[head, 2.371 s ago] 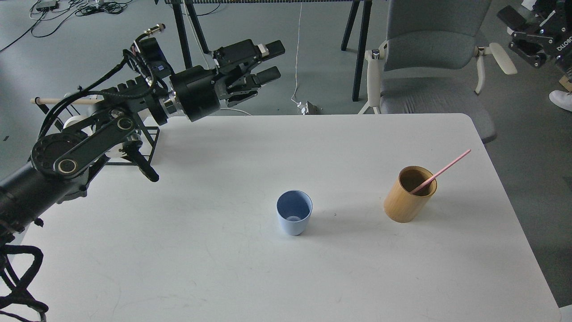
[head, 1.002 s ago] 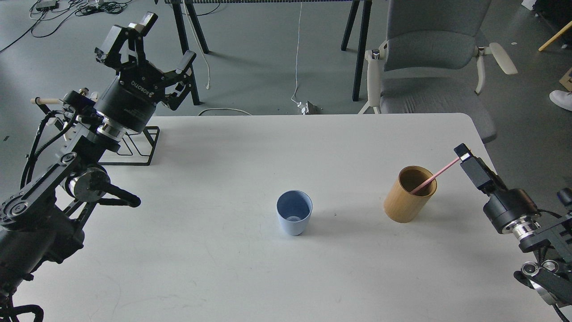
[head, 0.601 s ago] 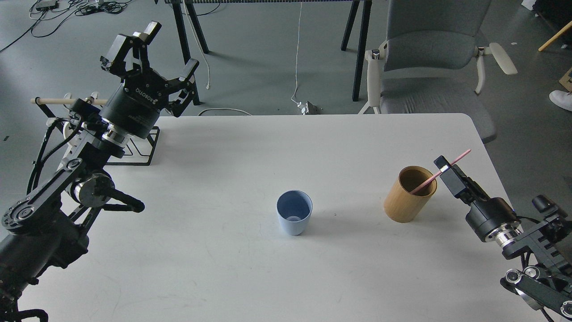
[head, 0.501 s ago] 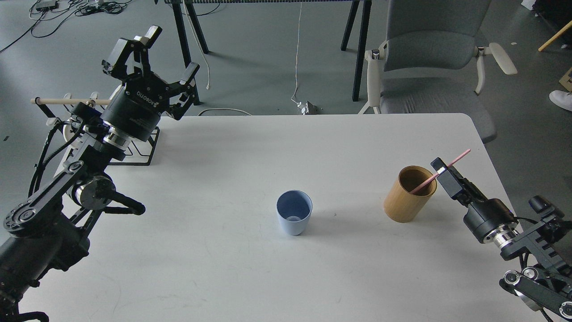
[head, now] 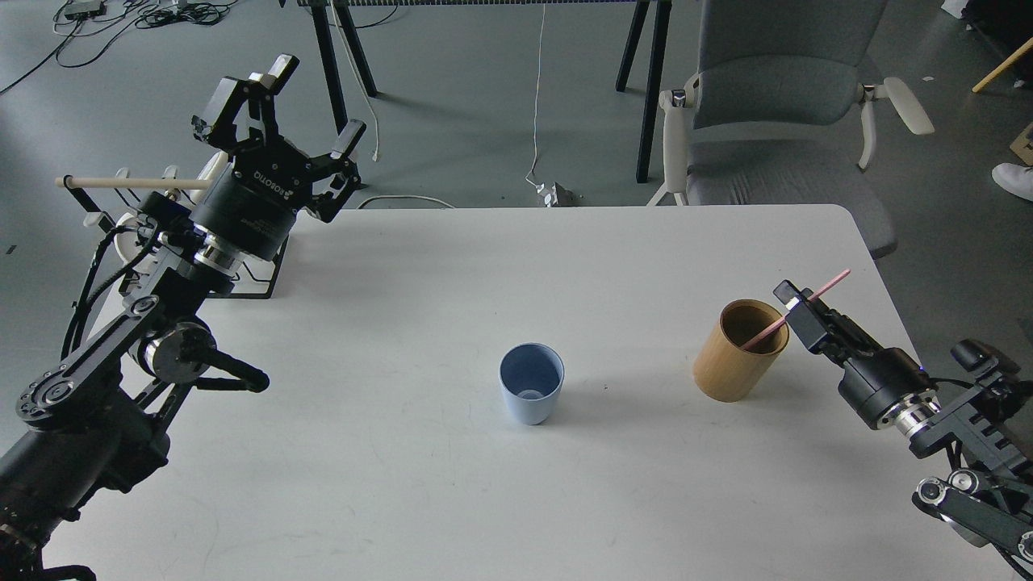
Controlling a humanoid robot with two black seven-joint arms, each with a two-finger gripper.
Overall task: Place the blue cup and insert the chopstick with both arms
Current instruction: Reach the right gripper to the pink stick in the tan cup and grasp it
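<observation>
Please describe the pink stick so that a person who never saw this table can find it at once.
Look at the right side of the white table, where a tan bamboo cylinder stands. The chopstick leans out of its mouth, pointing up and to the right, with the right gripper at its middle. It is the only thin pink thing; the blue cup nearby is empty.

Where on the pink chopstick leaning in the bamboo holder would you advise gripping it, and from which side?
Grip the chopstick on its bare upper part, just beyond the bamboo holder rim. It leans up and to the right, so that end stands free while the lower end is hidden inside. Come from the right, where the right gripper sits beside it, fingers either side of the shaft.
</observation>
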